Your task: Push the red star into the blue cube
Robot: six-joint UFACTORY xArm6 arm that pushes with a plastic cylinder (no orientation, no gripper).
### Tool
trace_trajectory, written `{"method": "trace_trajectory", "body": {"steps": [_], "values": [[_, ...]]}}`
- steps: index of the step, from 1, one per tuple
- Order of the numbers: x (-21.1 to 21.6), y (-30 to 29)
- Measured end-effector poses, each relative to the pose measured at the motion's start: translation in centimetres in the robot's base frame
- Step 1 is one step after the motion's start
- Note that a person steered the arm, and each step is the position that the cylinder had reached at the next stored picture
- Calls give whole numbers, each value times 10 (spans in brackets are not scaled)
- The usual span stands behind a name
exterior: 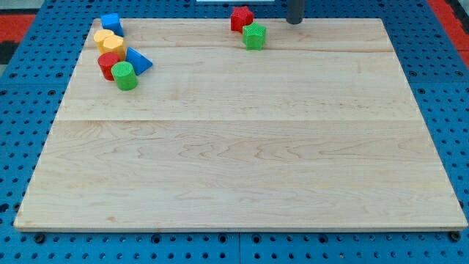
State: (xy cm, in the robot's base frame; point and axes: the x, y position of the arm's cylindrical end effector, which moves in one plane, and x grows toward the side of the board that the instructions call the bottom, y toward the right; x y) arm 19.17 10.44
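The red star sits at the view's top edge of the wooden board, just right of centre, touching a green block below and to its right. The blue cube sits at the top left corner of the board. My tip is at the view's top, a short way right of the red star and apart from it; only the rod's lower end shows.
Below the blue cube is a cluster: two yellow blocks, a red cylinder, a green cylinder and a blue triangular block. Blue pegboard surrounds the board.
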Motion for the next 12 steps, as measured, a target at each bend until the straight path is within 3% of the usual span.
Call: {"method": "trace_trajectory", "body": {"steps": [2,4,5,6,7,9,10,11,12], "values": [[1,-124],[29,-161],[42,-142],[6,-122],[2,-112],[6,-220],[40,-258],[60,-252],[29,-215]]}}
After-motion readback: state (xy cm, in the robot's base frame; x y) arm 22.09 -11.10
